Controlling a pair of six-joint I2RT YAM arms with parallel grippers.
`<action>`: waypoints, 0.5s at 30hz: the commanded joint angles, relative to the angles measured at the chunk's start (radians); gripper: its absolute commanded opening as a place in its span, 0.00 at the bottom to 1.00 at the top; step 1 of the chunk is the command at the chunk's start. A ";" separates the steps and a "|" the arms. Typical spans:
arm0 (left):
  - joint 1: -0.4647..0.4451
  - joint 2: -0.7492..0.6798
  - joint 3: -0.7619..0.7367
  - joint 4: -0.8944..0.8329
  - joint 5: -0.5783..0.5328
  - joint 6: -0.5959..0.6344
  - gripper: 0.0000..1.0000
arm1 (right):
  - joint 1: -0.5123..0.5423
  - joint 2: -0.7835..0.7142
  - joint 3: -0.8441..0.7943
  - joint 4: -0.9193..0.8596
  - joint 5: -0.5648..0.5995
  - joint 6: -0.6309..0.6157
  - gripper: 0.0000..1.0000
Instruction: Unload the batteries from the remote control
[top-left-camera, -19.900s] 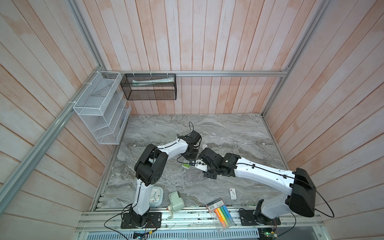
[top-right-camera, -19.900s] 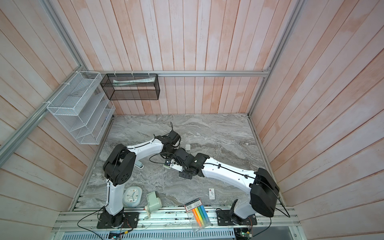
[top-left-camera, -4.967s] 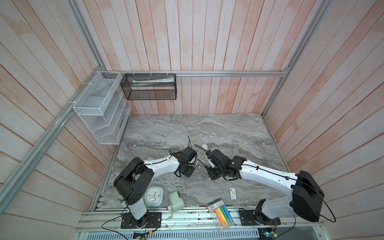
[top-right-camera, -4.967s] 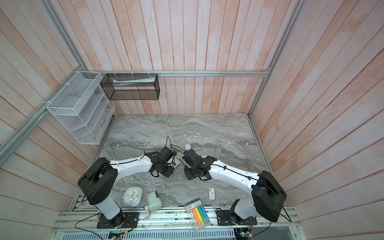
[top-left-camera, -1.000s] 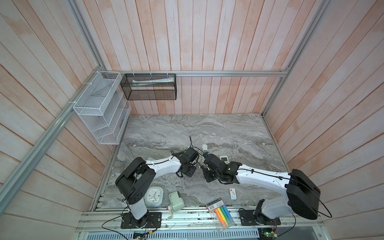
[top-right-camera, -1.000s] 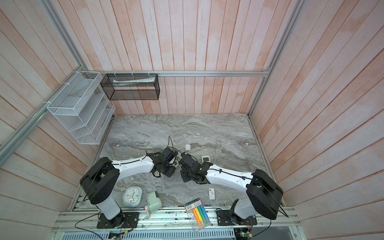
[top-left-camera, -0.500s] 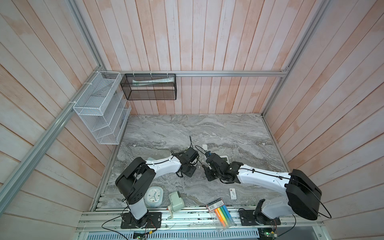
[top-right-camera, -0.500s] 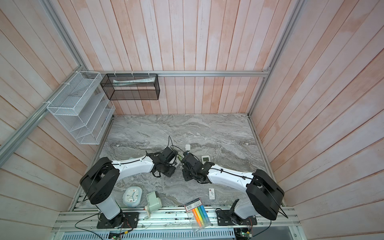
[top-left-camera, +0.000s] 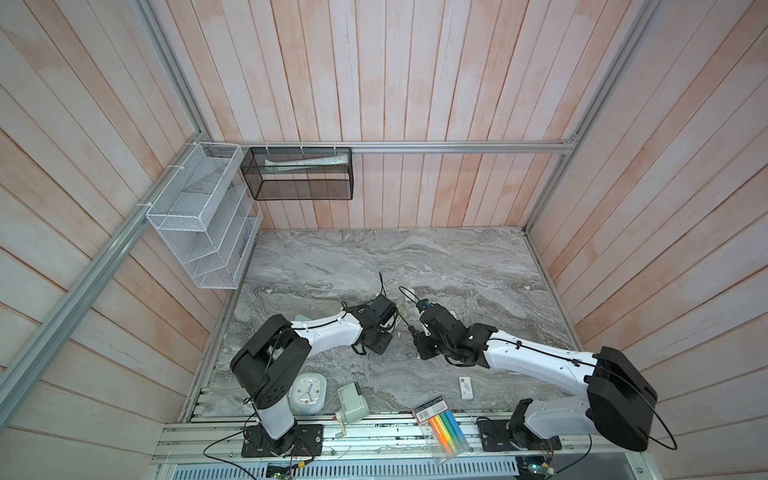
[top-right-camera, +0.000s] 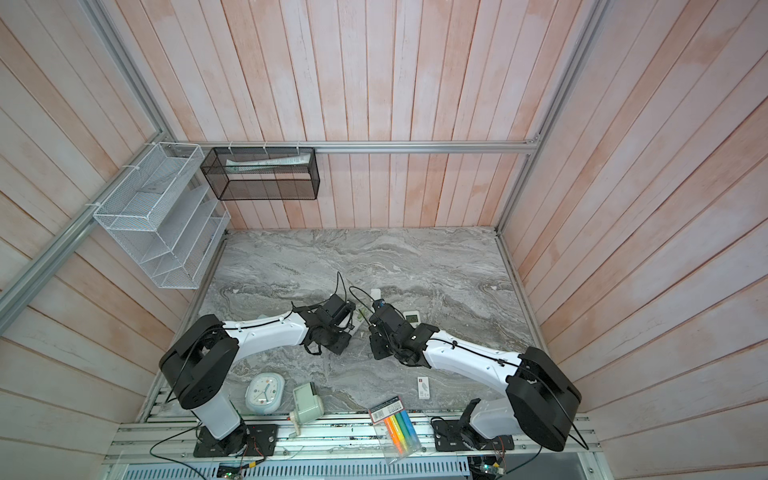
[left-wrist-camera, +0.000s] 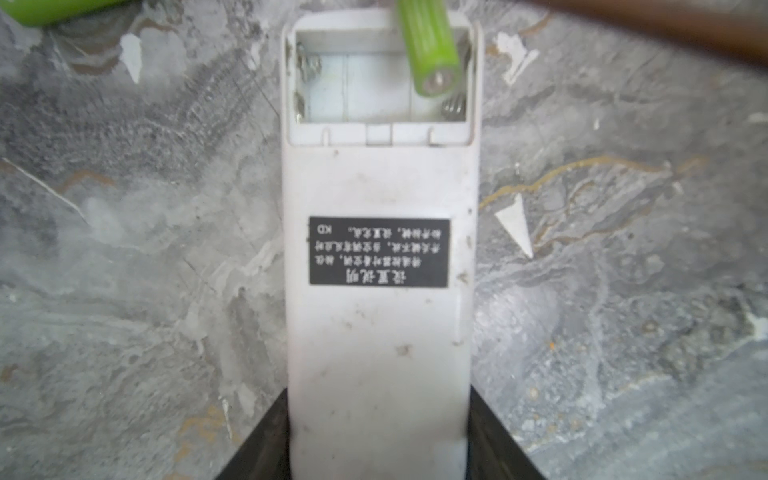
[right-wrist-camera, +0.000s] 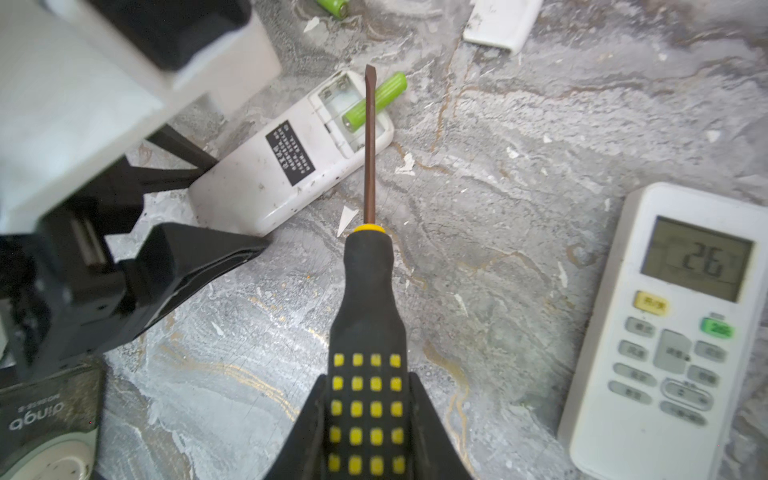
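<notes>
Left pincer (left-wrist-camera: 378, 440) pinches tail end of white remote (left-wrist-camera: 380, 291), lying back up on marble surface (left-wrist-camera: 623, 291), battery bay open. Right pincer (right-wrist-camera: 365, 419) clamps handle of flat-blade screwdriver (right-wrist-camera: 368, 266), tip over bay. One lime green battery (right-wrist-camera: 376, 99) tilted up: one end in bay, other poking past remote's edge, not yet clear. Second lime green battery (right-wrist-camera: 332, 6) lies loose on surface beyond. Other slot bare. Battery cover (right-wrist-camera: 500, 23) off, lying apart. Display remote (right-wrist-camera: 673, 332) face up nearby, digits showing; likely not yet unloaded, so about halfway at most.
</notes>
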 joint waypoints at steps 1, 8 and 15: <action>-0.008 0.014 -0.041 -0.071 0.042 -0.015 0.57 | -0.012 -0.016 -0.016 0.019 0.039 0.001 0.00; -0.008 0.014 -0.041 -0.072 0.036 -0.016 0.57 | -0.023 -0.010 -0.028 0.026 0.028 -0.003 0.00; 0.003 0.005 -0.052 -0.077 0.001 -0.040 0.57 | -0.049 -0.023 -0.032 0.038 0.047 -0.007 0.00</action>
